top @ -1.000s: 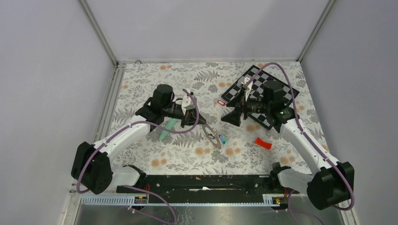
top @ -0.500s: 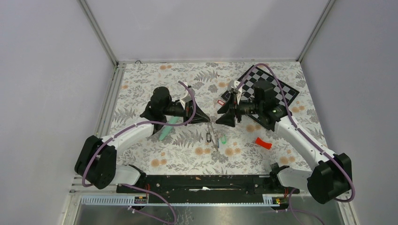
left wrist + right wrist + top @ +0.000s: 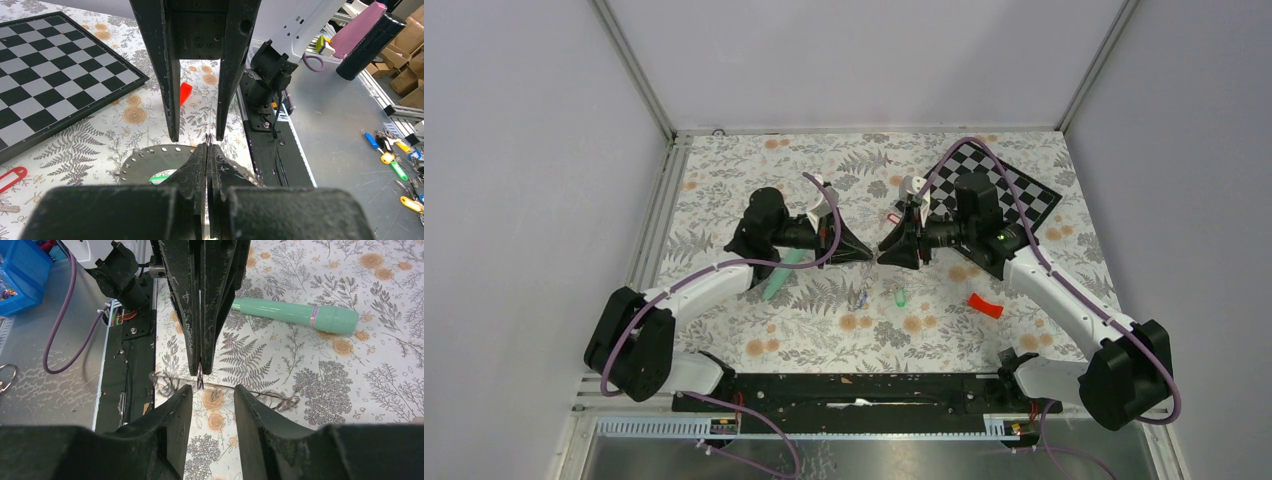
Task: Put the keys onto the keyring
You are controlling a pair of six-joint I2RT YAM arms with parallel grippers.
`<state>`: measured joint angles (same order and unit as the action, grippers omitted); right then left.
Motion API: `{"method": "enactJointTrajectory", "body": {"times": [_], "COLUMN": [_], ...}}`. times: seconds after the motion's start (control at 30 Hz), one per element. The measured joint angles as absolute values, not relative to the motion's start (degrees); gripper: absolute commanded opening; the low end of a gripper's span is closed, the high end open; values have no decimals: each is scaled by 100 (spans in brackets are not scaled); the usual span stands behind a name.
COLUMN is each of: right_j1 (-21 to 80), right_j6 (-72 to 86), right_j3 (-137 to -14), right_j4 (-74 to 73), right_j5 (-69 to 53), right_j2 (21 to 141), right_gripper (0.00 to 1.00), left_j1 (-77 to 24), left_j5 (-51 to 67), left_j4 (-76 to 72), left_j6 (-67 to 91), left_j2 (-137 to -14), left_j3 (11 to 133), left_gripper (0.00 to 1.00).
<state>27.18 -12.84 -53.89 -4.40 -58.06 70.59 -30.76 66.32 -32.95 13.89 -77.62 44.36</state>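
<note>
My left gripper (image 3: 868, 256) is shut on the keyring (image 3: 145, 160), a flat grey disc with small holes that hangs under its fingers. A thin metal bit sticks out past the left fingertips (image 3: 202, 155). My right gripper (image 3: 884, 251) faces it tip to tip and is open, its fingers (image 3: 172, 100) on either side of that metal bit without touching it. In the right wrist view the keyring (image 3: 240, 390) shows edge-on as a thin line just beyond my right gripper (image 3: 212, 390). A green key (image 3: 900, 296) lies on the cloth below both grippers. A red key (image 3: 894, 217) lies behind them.
A mint-green tube (image 3: 779, 275) lies under the left arm. A curved red plastic piece (image 3: 985, 305) lies at the right front. A chessboard (image 3: 1019, 190) lies at the back right, partly under the right arm. Walls close in the floral cloth (image 3: 724, 170).
The left gripper has turned a little and still holds the keyring off the cloth. The right arm has moved left until it meets the left fingertips, and its jaws have narrowed.
</note>
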Motion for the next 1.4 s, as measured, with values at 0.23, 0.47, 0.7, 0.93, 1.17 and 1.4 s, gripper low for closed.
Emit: {"method": "enactJointTrajectory", "body": {"times": [0.23, 0.47, 0.7, 0.93, 1.17, 1.4], "right_j1": [2812, 2851, 2873, 2985, 3358, 3461], "right_j6": [-1356, -1413, -1667, -2488, -2906, -2976], "right_j3": [-5389, -5389, -5452, -6097, -6324, -6351], "right_j4": [-445, -451, -731, -1859, -2429, -2681], "right_j5": [-5808, -5833, -5743, -4919, -4084, -3614], "right_j2": [7120, 7122, 7122, 7120, 7122, 7133], "right_gripper": [35, 3, 0, 0, 0, 0], "left_j1": [-3133, -3144, -3146, -3151, -3175, -3448], "left_j5": [6622, 6558, 6508, 6176, 5972, 5935], "left_j4": [-3312, -3312, -3291, -1962, -998, -379], "left_j6": [1404, 1402, 1288, 196, -858, -1621], "left_j2": [-7828, -7848, -7850, -7850, -7856, -7933], "left_j3": [4436, 4436, 4377, 4713, 5306, 5404], "left_gripper": [0, 0, 24, 47, 45, 32]}}
